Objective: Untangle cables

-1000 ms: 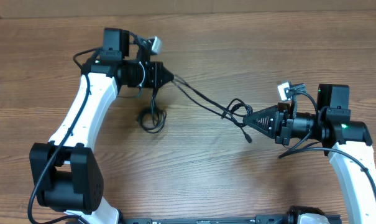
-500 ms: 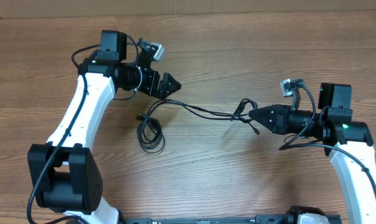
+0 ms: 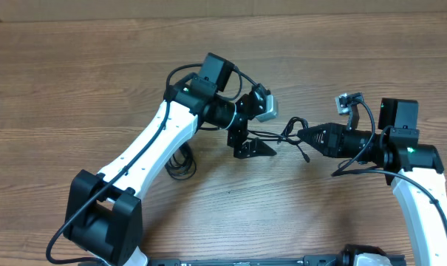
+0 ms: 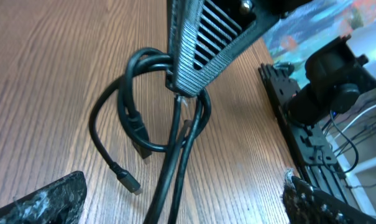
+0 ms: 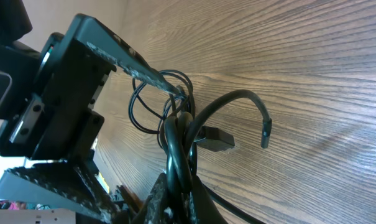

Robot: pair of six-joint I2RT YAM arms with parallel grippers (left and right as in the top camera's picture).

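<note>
cables (image 3: 182,168): coil half-hidden under left arm (image 3: 153,142) | ends too small to tell overhead

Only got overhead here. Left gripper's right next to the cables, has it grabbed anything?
Observer: No. In the left wrist view the left gripper is wide open and holds nothing; the cables are in front of it, untouched.
Operator: Right side holding?
Observer: Yes. The right gripper is shut on the cables, pinching at least two strands at its tip.
Operator: Free ends?
Observer: Two plug ends are loose, neither in a gripper.
</note>
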